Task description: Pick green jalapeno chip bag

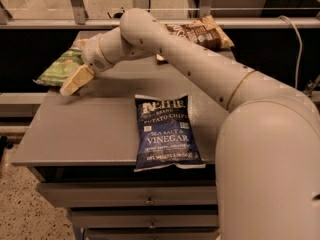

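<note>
The green jalapeno chip bag (59, 68) lies flat at the far left corner of the grey table (85, 129), partly over its edge. My gripper (76, 63) is at the bag's right end, low over the table. It is open, with one cream finger (76, 81) on the near side of the bag and the other on the far side. The bag's right end is hidden behind my wrist.
A dark blue Sea Salt & Vinegar bag (167, 131) lies at the table's front centre. A brown-and-cream chip bag (202, 31) lies at the back right, partly behind my arm. Drawers (150, 199) sit under the tabletop. A rail runs behind the table.
</note>
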{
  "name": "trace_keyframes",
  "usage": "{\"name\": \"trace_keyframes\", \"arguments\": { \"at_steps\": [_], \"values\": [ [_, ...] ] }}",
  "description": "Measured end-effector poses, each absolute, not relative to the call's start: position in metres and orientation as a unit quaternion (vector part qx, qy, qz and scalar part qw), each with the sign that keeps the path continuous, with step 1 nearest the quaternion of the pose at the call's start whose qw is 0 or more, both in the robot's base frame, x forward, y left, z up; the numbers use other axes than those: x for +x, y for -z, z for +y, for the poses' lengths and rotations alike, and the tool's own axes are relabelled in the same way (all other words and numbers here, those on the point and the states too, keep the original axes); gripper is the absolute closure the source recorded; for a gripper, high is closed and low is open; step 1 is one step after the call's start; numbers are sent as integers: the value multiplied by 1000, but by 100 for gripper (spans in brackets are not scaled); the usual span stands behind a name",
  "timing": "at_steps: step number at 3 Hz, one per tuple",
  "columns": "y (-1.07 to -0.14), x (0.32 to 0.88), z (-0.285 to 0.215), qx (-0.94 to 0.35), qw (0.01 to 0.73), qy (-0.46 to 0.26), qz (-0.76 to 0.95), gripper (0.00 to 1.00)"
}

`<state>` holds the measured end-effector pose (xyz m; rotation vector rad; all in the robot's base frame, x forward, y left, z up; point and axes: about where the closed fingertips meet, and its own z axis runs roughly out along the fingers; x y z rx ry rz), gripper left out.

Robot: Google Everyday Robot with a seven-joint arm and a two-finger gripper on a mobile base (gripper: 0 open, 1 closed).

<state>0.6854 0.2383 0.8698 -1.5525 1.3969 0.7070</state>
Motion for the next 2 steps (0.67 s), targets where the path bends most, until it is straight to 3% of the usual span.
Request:
{"name": "trace_keyframes", "arguments": {
  "at_steps": [1, 2],
  "values": [
    [-855, 688, 253, -618, 438, -291, 584, 0],
    [-851, 691, 259, -612, 435, -284, 596, 14]
  ]
}}
